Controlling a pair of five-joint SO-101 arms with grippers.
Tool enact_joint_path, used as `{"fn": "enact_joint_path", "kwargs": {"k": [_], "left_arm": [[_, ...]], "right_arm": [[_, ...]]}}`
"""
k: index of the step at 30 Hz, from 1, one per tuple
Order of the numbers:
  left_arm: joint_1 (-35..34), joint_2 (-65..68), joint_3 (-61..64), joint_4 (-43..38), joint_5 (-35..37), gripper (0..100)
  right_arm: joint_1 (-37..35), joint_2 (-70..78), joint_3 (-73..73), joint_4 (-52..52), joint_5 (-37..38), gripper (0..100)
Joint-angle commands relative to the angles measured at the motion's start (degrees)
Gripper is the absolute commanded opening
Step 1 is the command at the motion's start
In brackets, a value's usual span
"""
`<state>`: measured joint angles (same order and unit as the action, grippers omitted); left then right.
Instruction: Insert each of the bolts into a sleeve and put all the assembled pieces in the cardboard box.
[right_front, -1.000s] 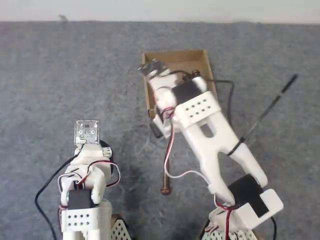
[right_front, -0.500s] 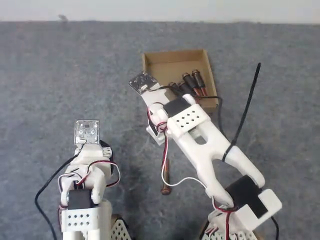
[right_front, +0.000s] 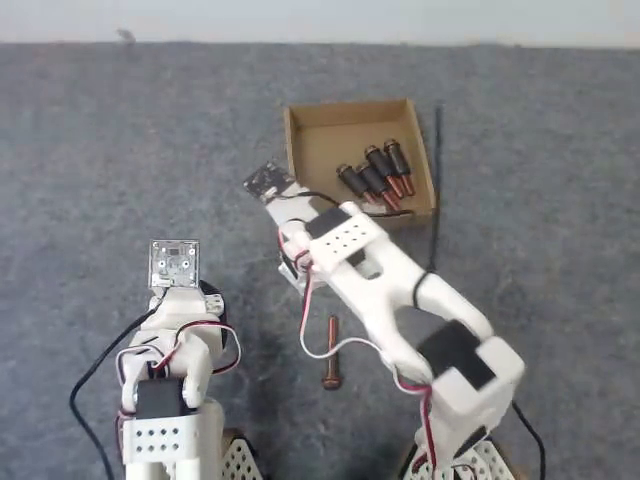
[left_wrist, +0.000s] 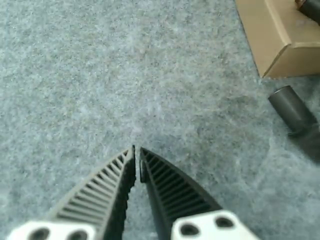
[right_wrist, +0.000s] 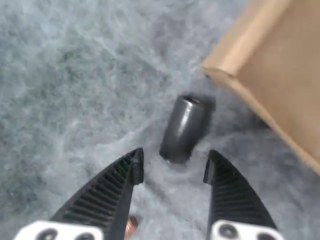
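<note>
left arm (right_front: 165, 395) folded, jaws together | right arm (right_front: 385, 285) extended, jaws apart

Grey cloth covering (right_front: 120, 120) on the table: matt, fuzzy, felt-like. Cardboard box (right_front: 335, 135), upper centre of the high view: plain brown paperboard, matt. Sleeve (right_wrist: 184, 129): smooth, dark, dully shiny; plastic or metal, cannot tell. Bolt (right_front: 332, 352): coppery metal. Arm shells (right_front: 380, 270): smooth white plastic. Left gripper (left_wrist: 136, 150) and right gripper (right_wrist: 175, 154): ribbed matt black plastic fingers.
</note>
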<state>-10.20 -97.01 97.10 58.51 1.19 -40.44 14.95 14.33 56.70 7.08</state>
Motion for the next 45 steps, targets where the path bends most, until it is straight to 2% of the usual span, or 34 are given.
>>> {"fn": "enact_joint_path", "kwargs": {"k": [1,16,18,22,28,33,39,45], "left_arm": [[-0.4,1.0,-0.2,-1.2,-0.4,1],[-0.4,1.0,-0.2,-1.3,-0.4,1],[-0.4,1.0,-0.2,-1.3,-0.4,1],[-0.4,1.0,-0.2,-1.2,-0.4,1],[-0.4,1.0,-0.2,-1.2,-0.4,1],[-0.4,1.0,-0.2,-1.2,-0.4,1],[-0.4,1.0,-0.2,-1.2,-0.4,1],[-0.4,1.0,-0.2,-1.2,-0.4,1]], "right_arm": [[-0.8,2.2,-6.2,-0.5,0.2,18.4],[-0.4,4.5,-8.1,-1.1,0.6,18.1],[-0.2,4.6,-7.7,-2.3,0.7,14.7],[1.6,6.2,-6.9,-5.4,0.7,1.1],[2.2,5.9,-6.7,-5.1,0.7,2.3],[2.3,4.0,-6.9,0.2,0.7,0.5],[3.9,-7.3,-6.6,11.0,0.7,0.7],[11.3,-15.4,-2.5,17.1,0.7,0.7]]}}
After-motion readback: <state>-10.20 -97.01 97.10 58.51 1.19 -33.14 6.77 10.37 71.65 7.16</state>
